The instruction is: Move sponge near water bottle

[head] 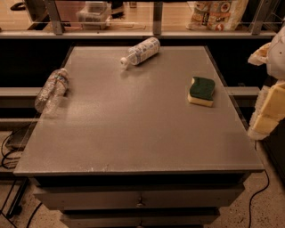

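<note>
The sponge [201, 91], pale yellow foam with a dark green top, lies flat on the right part of the grey table [133, 138]. The water bottle [52, 90], clear and crinkled, lies on its side at the table's left edge, far from the sponge. My gripper [268, 113] shows as pale white and yellow parts at the right edge of the camera view. It is beyond the table's right edge, to the right of the sponge and apart from it, and holds nothing that I can see.
A bottle wrapped in a white printed label [141, 51] lies on its side at the back middle of the table. A counter with a clear box [93, 13] and a snack bag [216, 13] runs behind. Cables lie on the floor at the left.
</note>
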`<state>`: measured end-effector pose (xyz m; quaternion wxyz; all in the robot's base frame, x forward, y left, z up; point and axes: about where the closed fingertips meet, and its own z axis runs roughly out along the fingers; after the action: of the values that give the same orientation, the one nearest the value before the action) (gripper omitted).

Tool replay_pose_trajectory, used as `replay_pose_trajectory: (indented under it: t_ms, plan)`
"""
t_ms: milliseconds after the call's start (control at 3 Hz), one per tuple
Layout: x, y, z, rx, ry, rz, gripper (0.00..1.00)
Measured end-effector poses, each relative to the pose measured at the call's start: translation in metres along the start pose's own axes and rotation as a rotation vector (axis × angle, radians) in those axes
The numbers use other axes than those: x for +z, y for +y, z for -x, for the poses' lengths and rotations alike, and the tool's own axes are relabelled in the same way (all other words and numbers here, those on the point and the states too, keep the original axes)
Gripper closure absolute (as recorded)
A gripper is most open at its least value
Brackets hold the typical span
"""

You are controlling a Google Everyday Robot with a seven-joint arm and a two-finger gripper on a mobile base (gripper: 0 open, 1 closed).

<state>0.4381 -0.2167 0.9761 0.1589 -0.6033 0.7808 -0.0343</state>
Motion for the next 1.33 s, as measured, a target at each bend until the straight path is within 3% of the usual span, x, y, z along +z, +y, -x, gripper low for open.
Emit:
replay_pose_trajectory:
  t_ms: [333, 667, 1000, 1333]
  plan:
    - [0.000, 0.000, 0.000, 0.000, 0.000, 0.000, 0.00]
    - [0.001, -0.008, 0.003, 0.044, -0.021, -0.033, 0.00]
    - [0.006, -0.024, 0.006, 0.116, -0.124, -0.071, 0.00]
    - [0.012, -0.044, 0.019, 0.134, -0.246, -0.060, 0.00]
